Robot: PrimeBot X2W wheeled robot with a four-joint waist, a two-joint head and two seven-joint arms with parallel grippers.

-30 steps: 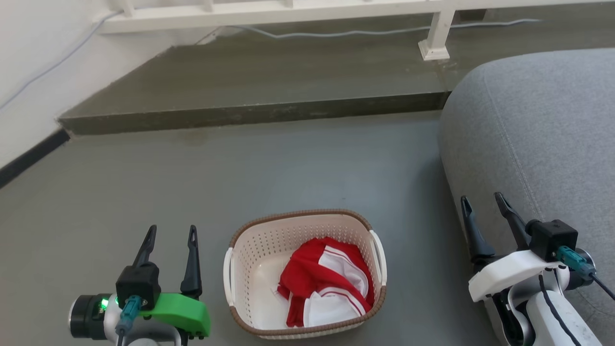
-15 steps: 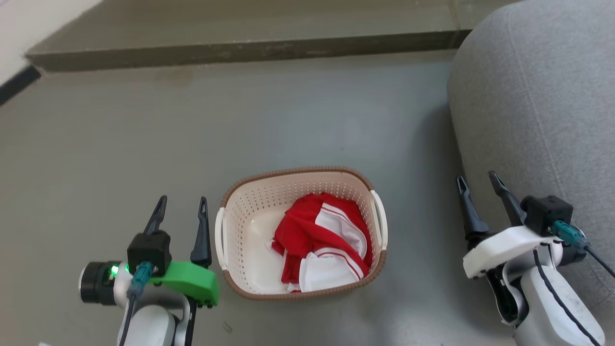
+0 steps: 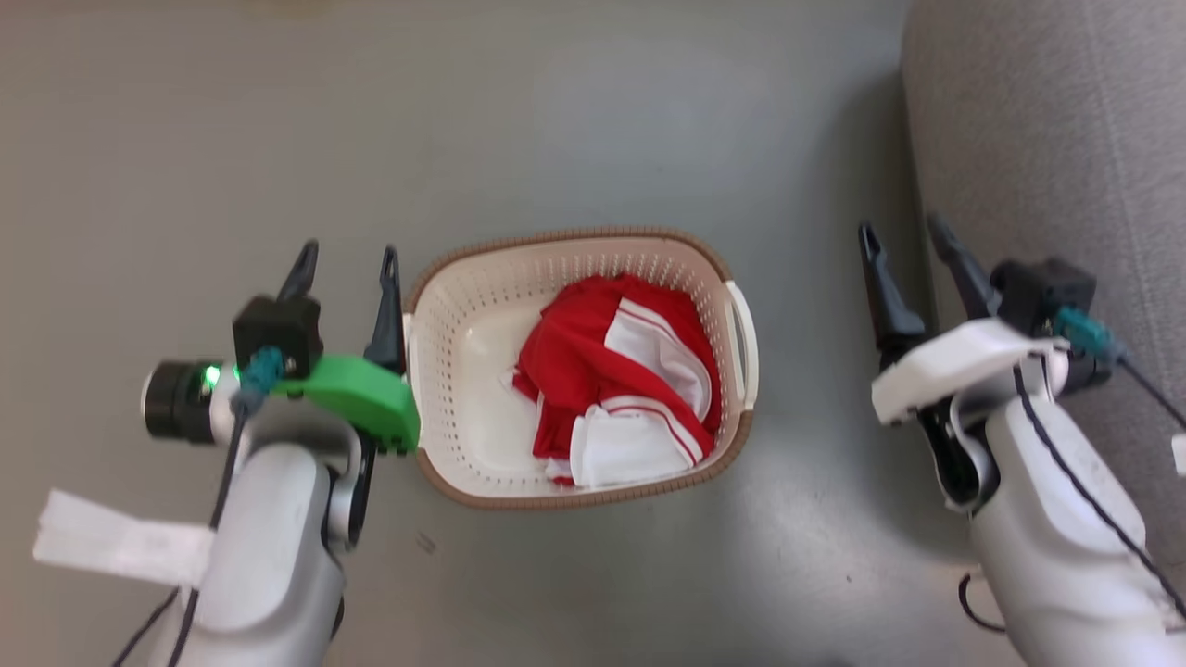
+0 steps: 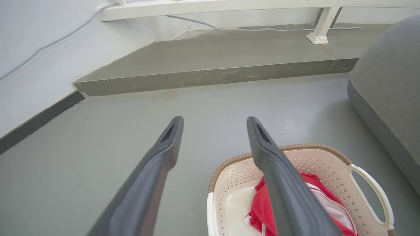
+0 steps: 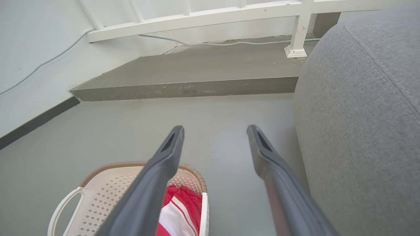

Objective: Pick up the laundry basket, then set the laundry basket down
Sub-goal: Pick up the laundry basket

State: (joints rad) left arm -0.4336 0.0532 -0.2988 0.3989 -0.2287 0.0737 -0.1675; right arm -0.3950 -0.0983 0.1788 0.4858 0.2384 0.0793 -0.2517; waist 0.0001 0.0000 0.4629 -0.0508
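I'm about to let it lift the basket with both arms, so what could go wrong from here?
The left gripper is right beside the basket, while the right gripper stands well off its handle; an uneven grab could tilt it. The right gripper is close to the sofa and might brush it. The garment lies heaped toward the right, so a tilt could spill it.

The right gripper rises from the bottom centre, fingers spread, nothing between them. Lower left of the frame: the laundry basket on the grey floor, containing a red-and-white garment; the left finger overlaps its rim. Right side: a grey upholstered seat. Upper centre: a raised step below a white railing.
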